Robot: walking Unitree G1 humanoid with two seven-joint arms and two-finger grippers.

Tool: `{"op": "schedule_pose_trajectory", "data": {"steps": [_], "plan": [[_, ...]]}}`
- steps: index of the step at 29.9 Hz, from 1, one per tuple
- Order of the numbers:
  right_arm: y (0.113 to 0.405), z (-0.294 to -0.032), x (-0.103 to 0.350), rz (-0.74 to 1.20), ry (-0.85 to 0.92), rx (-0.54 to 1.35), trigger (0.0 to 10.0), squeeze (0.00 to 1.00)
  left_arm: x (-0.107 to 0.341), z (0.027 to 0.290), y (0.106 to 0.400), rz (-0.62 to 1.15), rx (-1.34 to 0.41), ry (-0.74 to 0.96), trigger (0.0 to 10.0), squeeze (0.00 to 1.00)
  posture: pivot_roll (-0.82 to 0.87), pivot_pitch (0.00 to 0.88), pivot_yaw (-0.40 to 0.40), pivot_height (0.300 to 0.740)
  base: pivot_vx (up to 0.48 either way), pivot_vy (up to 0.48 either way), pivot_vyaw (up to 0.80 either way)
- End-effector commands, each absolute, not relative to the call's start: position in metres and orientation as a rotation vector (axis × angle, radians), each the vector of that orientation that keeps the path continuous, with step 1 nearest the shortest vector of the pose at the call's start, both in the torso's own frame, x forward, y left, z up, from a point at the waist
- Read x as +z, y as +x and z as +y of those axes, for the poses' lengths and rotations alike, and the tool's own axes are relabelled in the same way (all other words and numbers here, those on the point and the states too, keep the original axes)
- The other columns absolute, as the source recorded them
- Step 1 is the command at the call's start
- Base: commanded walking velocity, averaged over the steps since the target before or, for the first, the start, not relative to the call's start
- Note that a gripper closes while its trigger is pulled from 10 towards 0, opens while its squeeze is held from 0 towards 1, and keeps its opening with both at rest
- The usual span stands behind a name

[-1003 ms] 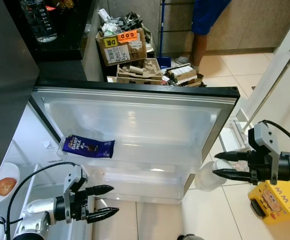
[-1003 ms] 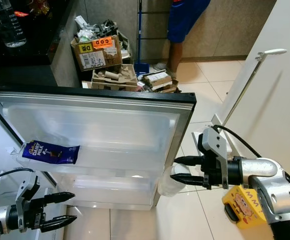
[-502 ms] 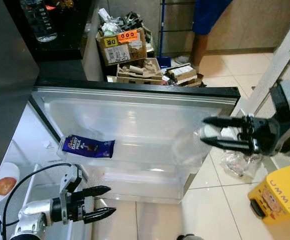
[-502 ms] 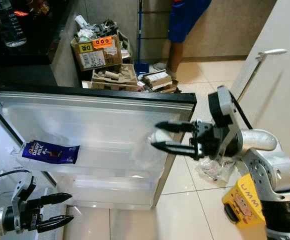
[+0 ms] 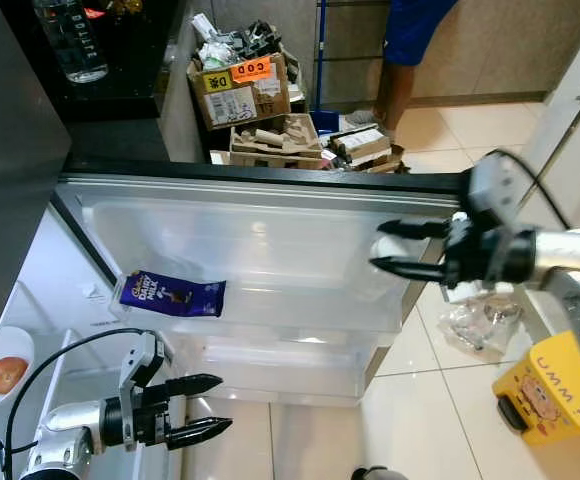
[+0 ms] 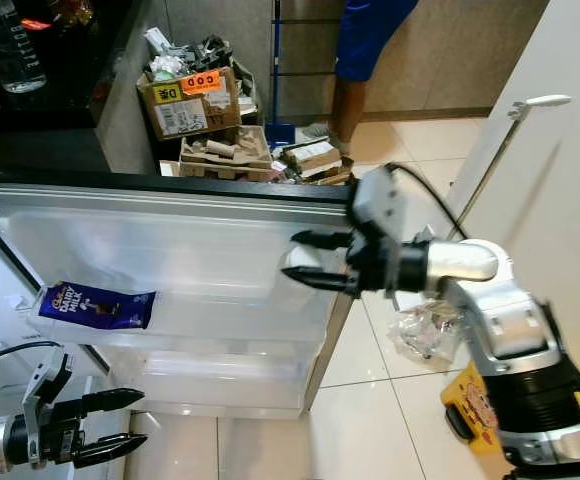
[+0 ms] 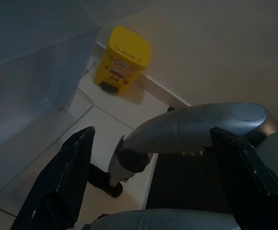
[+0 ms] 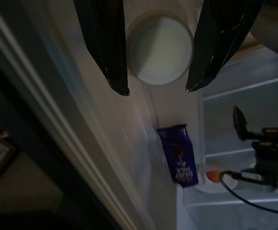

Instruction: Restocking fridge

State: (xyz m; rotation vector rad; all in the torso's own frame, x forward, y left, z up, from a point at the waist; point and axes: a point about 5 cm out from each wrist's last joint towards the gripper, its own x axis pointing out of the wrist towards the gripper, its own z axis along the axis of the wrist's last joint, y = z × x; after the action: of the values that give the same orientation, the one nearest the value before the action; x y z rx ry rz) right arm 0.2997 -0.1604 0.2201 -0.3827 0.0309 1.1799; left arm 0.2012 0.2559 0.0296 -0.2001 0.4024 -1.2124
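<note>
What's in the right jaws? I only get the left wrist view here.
Observer: A round white container. The right gripper holds it in front of the open fridge door's inner side.
Operator: Anything on the door shelves?
Observer: One purple chocolate pack, lying in a door shelf toward the hinge side.
Operator: Where does my left arm sit relative to that?
Observer: The left gripper is low, below the chocolate pack, by the door's bottom shelf.
</note>
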Motion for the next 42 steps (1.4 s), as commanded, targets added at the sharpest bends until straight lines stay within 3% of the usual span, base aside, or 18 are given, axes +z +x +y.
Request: {"op": "schedule_pose_trajectory", "data": {"steps": [1,15,21,23,42], "plan": [[0.305,-0.159,0.220,0.014,-0.419,1.126,10.0,0.00,0.028,0.255,0.197,0.416,-1.228,-0.212,10.0,0.00,-0.06,0.075,-0.022,0.740,0.000,0.000,0.00],[0.333,-0.159,0.190,0.137,-0.477,0.833,10.0,0.00,0.028,0.254,0.198,0.408,-1.234,-0.209,10.0,0.00,-0.05,0.071,-0.023,0.740,0.000,0.000,0.00],[0.336,-0.162,0.187,0.147,-0.479,0.790,10.0,0.04,0.028,0.253,0.198,0.407,-1.238,-0.210,10.0,0.00,-0.05,0.068,-0.024,0.740,0.000,0.000,0.00],[0.338,-0.164,0.186,0.150,-0.486,0.773,10.0,0.14,0.028,0.253,0.198,0.407,-1.241,-0.209,10.0,0.00,-0.05,0.066,-0.022,0.740,0.000,0.000,0.00],[0.342,-0.169,0.170,0.217,-0.413,0.685,10.0,0.13,0.030,0.251,0.200,0.401,-1.247,-0.206,10.0,0.00,-0.05,0.071,-0.022,0.740,0.000,0.000,0.00]]}}
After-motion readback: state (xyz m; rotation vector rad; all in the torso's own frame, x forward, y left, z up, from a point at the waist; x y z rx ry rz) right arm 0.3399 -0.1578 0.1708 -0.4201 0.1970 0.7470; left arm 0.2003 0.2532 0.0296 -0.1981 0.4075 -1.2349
